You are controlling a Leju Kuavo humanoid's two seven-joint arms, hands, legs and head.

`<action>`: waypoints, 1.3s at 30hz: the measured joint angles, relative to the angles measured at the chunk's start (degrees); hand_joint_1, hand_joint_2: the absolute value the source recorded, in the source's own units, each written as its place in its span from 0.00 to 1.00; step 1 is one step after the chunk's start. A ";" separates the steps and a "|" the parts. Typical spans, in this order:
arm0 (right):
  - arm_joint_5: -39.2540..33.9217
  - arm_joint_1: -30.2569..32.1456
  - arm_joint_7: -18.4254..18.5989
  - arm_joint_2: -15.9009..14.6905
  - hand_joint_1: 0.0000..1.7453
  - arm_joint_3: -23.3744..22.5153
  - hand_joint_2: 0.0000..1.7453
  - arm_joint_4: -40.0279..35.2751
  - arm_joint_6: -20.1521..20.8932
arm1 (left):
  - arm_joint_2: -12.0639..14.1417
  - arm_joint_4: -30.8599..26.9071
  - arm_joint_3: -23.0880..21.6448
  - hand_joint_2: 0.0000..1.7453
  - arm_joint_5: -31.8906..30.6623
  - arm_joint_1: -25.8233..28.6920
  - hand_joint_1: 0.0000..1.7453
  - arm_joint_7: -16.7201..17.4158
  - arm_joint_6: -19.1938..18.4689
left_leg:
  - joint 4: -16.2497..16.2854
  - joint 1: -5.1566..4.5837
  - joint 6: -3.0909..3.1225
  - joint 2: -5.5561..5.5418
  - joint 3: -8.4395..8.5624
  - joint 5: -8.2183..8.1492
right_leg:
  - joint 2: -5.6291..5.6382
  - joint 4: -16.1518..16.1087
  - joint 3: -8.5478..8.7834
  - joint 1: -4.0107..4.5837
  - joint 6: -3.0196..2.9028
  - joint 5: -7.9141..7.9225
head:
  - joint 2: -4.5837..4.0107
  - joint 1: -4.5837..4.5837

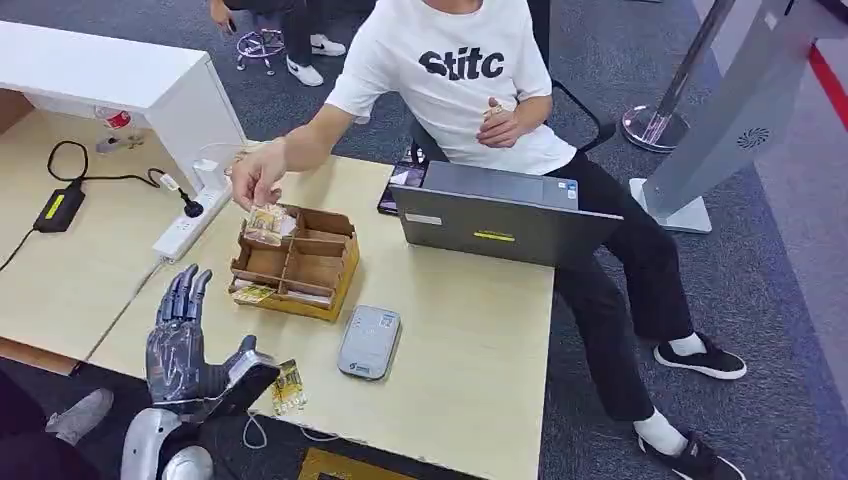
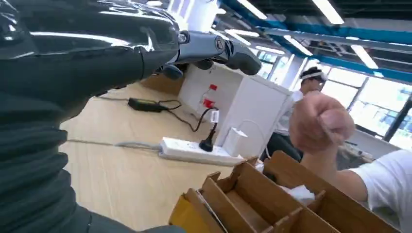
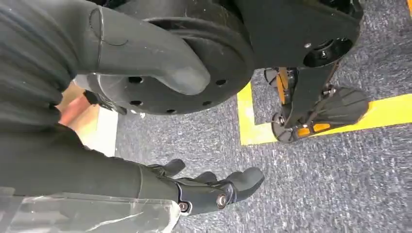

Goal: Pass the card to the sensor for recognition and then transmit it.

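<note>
Both hands hold nothing: left hand (image 1: 190, 345) spread flat above the table (image 1: 470, 340), right hand (image 3: 204, 187) hanging, fingers loosely apart.

Grey carpet (image 1: 770, 300) with yellow tape (image 3: 388, 110); light wood table (image 1: 470, 340), white cabinet (image 1: 110, 75) (ceiling strip lights (image 2: 330, 9), probably fluorescent).

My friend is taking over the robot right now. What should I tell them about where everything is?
Left hand: above the table's near edge, fingers spread, holding nothing.
Right hand: hanging down over the floor, empty.
A card lies on the table beside the left thumb. The grey sensor sits just past it. The cardboard box holds more cards; a person's hand is above it.
Done: nothing visible.
Left: pick up the card, hold it to the sensor, then hand it on.
</note>
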 joint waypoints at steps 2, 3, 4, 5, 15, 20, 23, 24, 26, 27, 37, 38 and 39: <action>0.48 -0.04 -0.33 0.28 0.00 0.11 1.00 0.00 -0.04 | 0.85 0.00 -1.86 1.00 -3.36 -0.22 0.00 1.38 1.42 | 0.00 0.00 0.00 0.00 0.00 0.00 | 0.01 0.00 0.00 0.01 0.00 0.00 | 0.00 0.00; 0.68 -0.12 -0.41 0.37 0.00 0.18 1.00 0.00 -0.07 | 1.31 0.00 -2.90 1.00 -5.16 -0.31 0.00 2.09 2.24 | 0.00 0.00 0.00 0.02 0.00 0.00 | 0.03 0.00 0.00 0.01 0.00 0.00 | 0.00 0.02; 0.94 -0.25 -0.44 0.50 0.00 0.31 1.00 0.00 -0.11 | 1.66 0.00 -3.78 1.00 -6.78 -0.41 0.00 2.75 2.97 | 0.00 0.01 0.00 0.03 0.00 0.00 | 0.04 0.00 -0.01 0.01 -0.01 0.01 | 0.00 0.02; 1.16 -0.39 -0.44 0.68 0.00 0.46 1.00 0.00 -0.15 | 2.08 0.00 -4.78 1.00 -8.24 -0.53 0.00 3.34 3.67 | 0.00 0.01 0.00 0.03 0.01 0.00 | 0.04 0.00 -0.01 0.01 -0.01 0.01 | 0.00 0.02; 5.33 -1.59 2.08 3.72 0.00 2.75 1.00 -0.04 -0.98 | 4.92 2.10 -11.25 1.00 -27.01 -3.49 0.00 11.08 11.04 | 0.00 0.06 -0.04 0.05 0.01 0.03 | 0.07 0.04 -0.02 0.06 -0.05 0.03 | 0.00 -0.04; 5.75 -1.69 2.51 3.78 0.00 3.50 1.00 -0.07 -0.98 | 5.64 4.74 -11.64 1.00 -27.71 -5.61 0.00 11.73 10.77 | 0.00 0.06 -0.04 0.06 0.01 0.03 | 0.07 0.04 -0.01 0.06 -0.06 0.03 | 0.00 -0.02; 5.75 -1.71 2.51 3.78 0.00 3.82 1.00 -0.07 -0.98 | 5.88 5.59 -11.76 1.00 -27.73 -6.15 0.00 11.73 10.75 | 0.00 0.06 -0.04 0.06 0.01 0.03 | 0.07 0.04 -0.01 0.06 -0.06 0.04 | 0.00 -0.02; 5.75 -1.70 2.51 3.78 0.00 3.85 1.00 -0.07 -0.98 | 5.96 5.81 -11.82 1.00 -27.75 -6.25 0.00 11.73 10.75 | 0.00 0.06 -0.04 0.06 0.01 0.03 | 0.08 0.04 -0.01 0.06 -0.06 0.04 | 0.00 -0.02; 5.75 -1.70 2.51 3.78 0.00 3.91 1.00 -0.07 -0.98 | 6.10 6.10 -12.00 1.00 -27.75 -6.33 0.00 11.73 10.75 | 0.00 0.06 -0.04 0.07 0.01 0.03 | 0.08 0.04 -0.02 0.06 -0.06 0.03 | 0.00 -0.02; 5.83 -1.71 2.53 3.78 0.00 3.95 1.00 -0.07 -0.94 | 6.12 6.23 -12.04 1.00 -27.75 -6.39 0.00 11.80 10.71 | 0.00 0.06 -0.04 0.06 0.01 0.03 | 0.08 0.04 -0.02 0.06 -0.06 0.03 | 0.00 -0.04; 7.76 -2.32 4.02 4.15 0.00 5.18 1.00 -0.09 -0.59 | 7.93 11.48 -12.02 1.00 -25.59 -11.28 0.00 13.66 9.86 | 0.00 0.10 -0.13 0.06 0.02 0.09 | 0.08 0.08 -0.02 0.08 -0.16 0.10 | 0.00 -0.02; 7.91 -2.36 4.40 4.31 0.00 5.40 1.00 -0.09 -0.41 | 8.13 11.97 -11.97 1.00 -25.28 -11.53 0.00 13.64 10.03 | 0.00 0.09 -0.13 0.06 0.01 0.09 | 0.08 0.08 -0.02 0.08 -0.16 0.10 | 0.00 0.00; 8.15 -2.45 4.66 4.39 0.00 5.60 1.00 -0.09 -0.39 | 8.33 12.33 -11.86 1.00 -24.93 -11.76 0.00 13.64 10.23 | 0.00 0.09 -0.14 0.06 0.01 0.10 | 0.08 0.09 -0.04 0.08 -0.17 0.10 | 0.00 -0.11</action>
